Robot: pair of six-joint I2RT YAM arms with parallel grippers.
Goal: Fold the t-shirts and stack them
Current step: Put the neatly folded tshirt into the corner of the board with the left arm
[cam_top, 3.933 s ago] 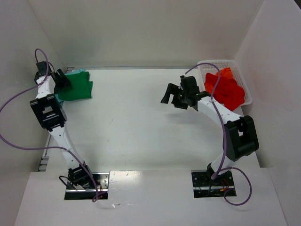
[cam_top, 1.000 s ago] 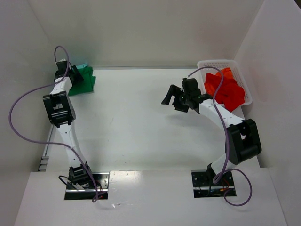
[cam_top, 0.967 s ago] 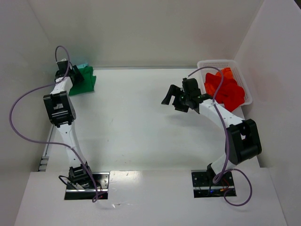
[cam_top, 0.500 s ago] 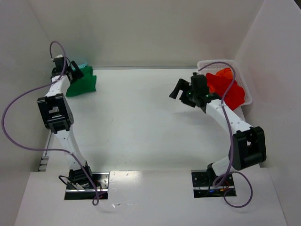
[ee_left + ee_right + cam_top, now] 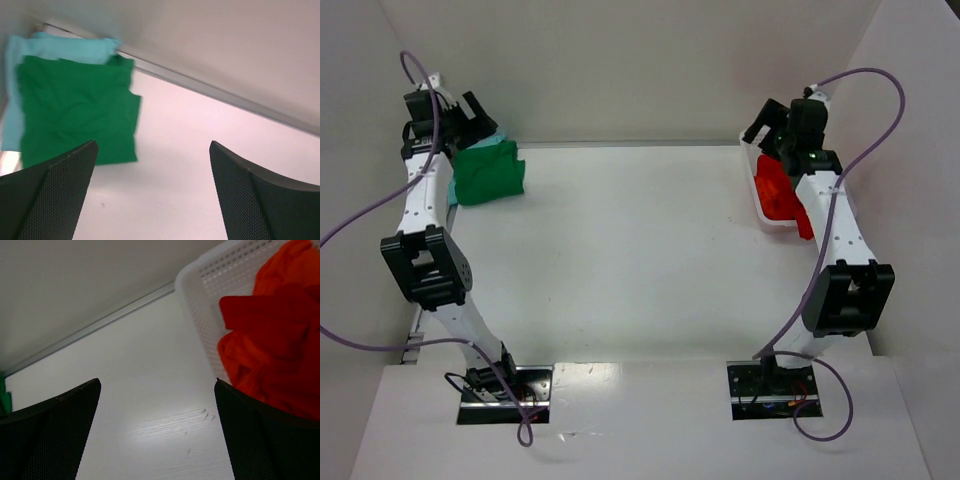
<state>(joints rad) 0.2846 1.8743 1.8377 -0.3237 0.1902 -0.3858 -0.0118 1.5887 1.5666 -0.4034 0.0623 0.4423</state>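
Note:
A dark green t-shirt lies folded at the table's far left corner, on top of a pale teal t-shirt whose edges stick out at the back and left. My left gripper hangs open and empty above this stack. Bright red t-shirts are bunched in the white mesh basket at the far right. My right gripper is raised at the basket's left rim, open, with nothing between its fingers.
White walls close in the table at the back and on both sides. The left arm stands tall along the left wall, and the right arm reaches up in front of the basket and hides much of it. Purple cables loop from both arms.
The left gripper has let go, opened wide and risen off the green t-shirt. The right arm has swung right and up from mid-table to the basket, staying open.

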